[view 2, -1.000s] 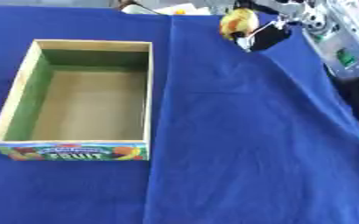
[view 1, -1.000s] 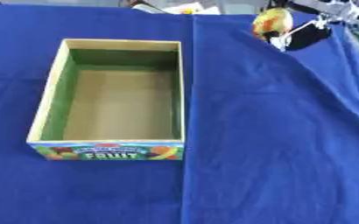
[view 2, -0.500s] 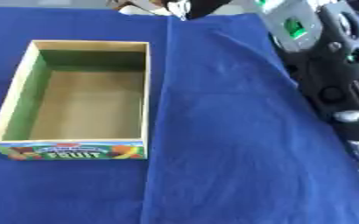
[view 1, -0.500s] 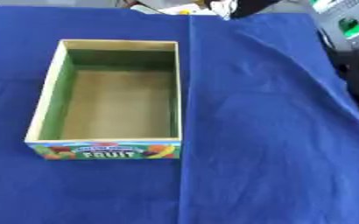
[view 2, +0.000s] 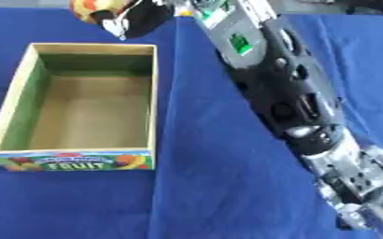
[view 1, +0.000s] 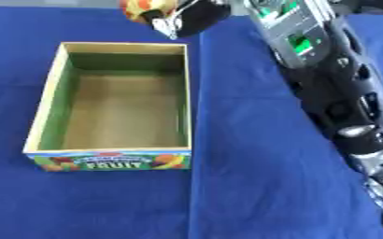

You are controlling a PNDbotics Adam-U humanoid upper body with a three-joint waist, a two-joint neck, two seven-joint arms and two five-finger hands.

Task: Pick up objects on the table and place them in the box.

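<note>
With the right robot hand (view 1: 187, 18) curled round a red-yellow fruit (view 1: 144, 8) just past the far rim of the empty box (view 1: 49, 95), it should carry on over the opening, lower, then release.

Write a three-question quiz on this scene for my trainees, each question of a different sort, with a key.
1. True or false: the fruit box already holds an object.
2. Which hand holds the red-and-yellow fruit? A) left B) right
3. Fill in: the fruit hangs just beyond the box's ___ wall.

Key: 1 false, only its bare floor shows. 2 B, the right hand, its fingers curled round the fruit, its arm reaching in from the right across the blue tablecloth. 3 far.
</note>
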